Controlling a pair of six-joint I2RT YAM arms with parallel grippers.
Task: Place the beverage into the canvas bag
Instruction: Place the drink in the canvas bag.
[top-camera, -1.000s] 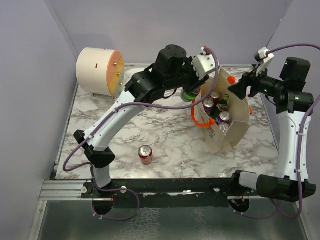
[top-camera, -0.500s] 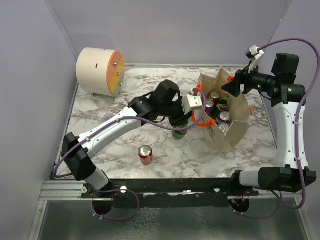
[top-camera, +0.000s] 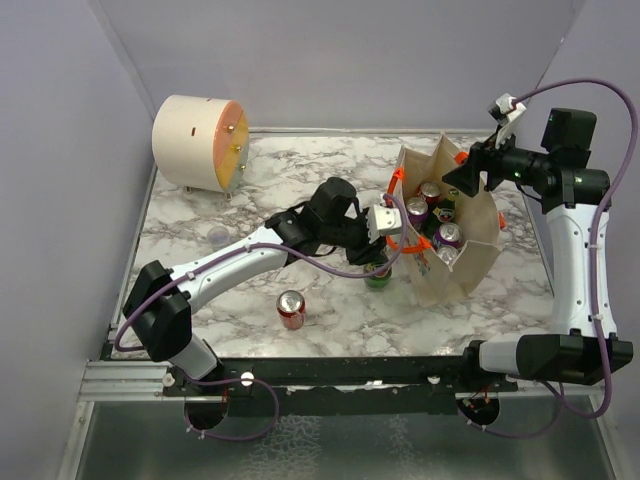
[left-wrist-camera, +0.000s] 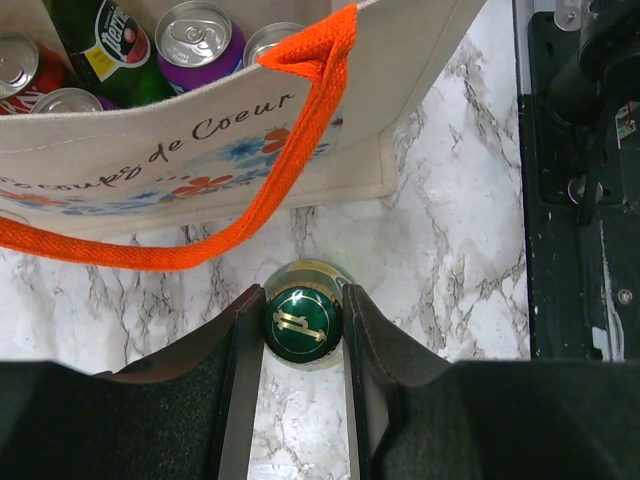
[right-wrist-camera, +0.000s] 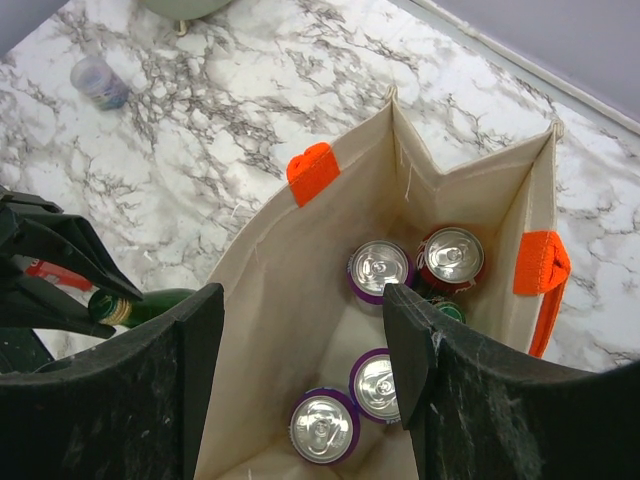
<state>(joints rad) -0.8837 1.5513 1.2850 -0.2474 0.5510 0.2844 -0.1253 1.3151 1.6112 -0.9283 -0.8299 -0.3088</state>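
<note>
The green bottle (left-wrist-camera: 303, 322) is pinched in the left gripper (left-wrist-camera: 302, 296) near the centre, just left of the canvas bag (left-wrist-camera: 150, 150), likely for lifting in; the right gripper (right-wrist-camera: 300, 300) hangs spread.

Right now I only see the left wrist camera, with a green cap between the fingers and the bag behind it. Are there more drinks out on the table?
Observer: Yes. One red can stands upright on the table, near the front edge, well apart from the canvas bag.
Operator: Where's the other arm?
Observer: The right gripper hangs above the bag's open mouth, jaws open, nothing in them.
Operator: Is there anything else big out there?
Observer: A beige drum lies on its side in the far left corner.
</note>
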